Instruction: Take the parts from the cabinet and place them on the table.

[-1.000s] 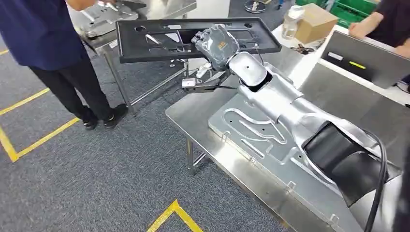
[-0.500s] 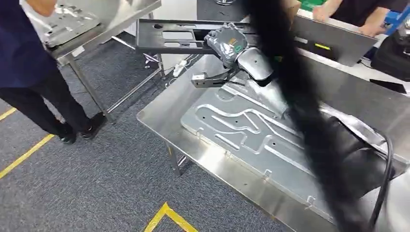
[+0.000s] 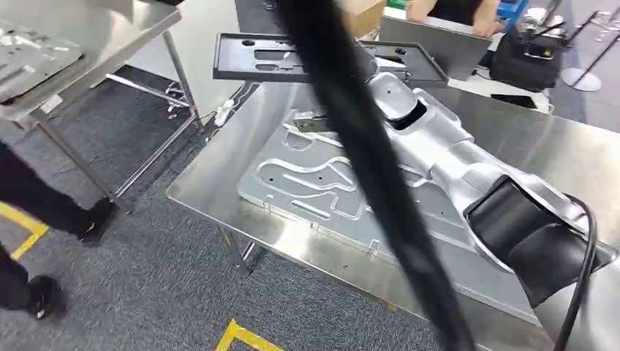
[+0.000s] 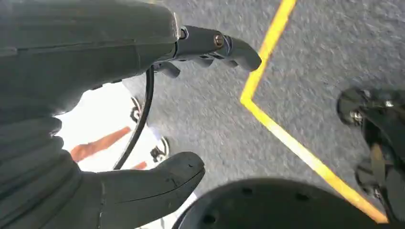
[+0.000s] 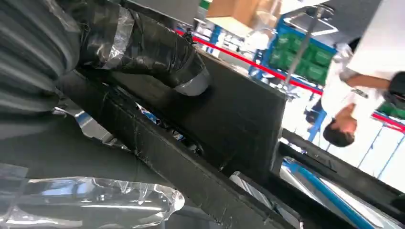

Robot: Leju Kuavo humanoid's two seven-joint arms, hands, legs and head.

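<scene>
robot's carrying the black part over to the table

left hand [image 4: 119, 119] hangs over the floor, fingers apart, holding nothing; the right hand [image 5: 110, 52] grips the black frame part [image 3: 252, 57], held up just above the steel table [image 3: 212, 183] where a silver plate [image 3: 307, 183] already lies
</scene>
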